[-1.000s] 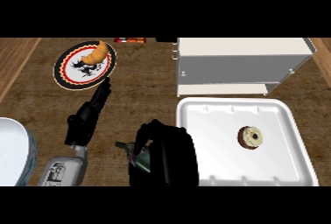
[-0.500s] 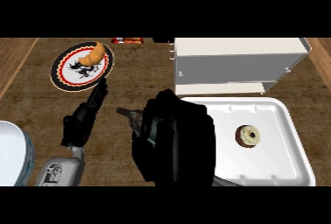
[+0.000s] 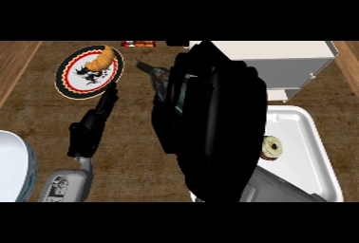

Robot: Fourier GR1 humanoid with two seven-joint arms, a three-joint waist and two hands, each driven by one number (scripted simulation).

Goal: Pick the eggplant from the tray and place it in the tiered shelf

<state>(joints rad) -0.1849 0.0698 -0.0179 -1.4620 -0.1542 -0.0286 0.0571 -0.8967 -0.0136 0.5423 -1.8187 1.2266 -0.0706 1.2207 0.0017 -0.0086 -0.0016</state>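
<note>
We see right robot hand (image 3: 210, 123) curled round eggplant (image 3: 160, 80) – raised between tray (image 3: 316, 156) and tiered shelf (image 3: 280, 61). Left robot hand (image 3: 91, 126) straight-fingered over table (image 3: 133, 156), tips at croissant plate (image 3: 88, 71) edge – open room beside.

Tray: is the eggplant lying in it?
No: the tray shows only a donut, while the right hand holds a dark, stemmed thing up near the shelf.
</note>
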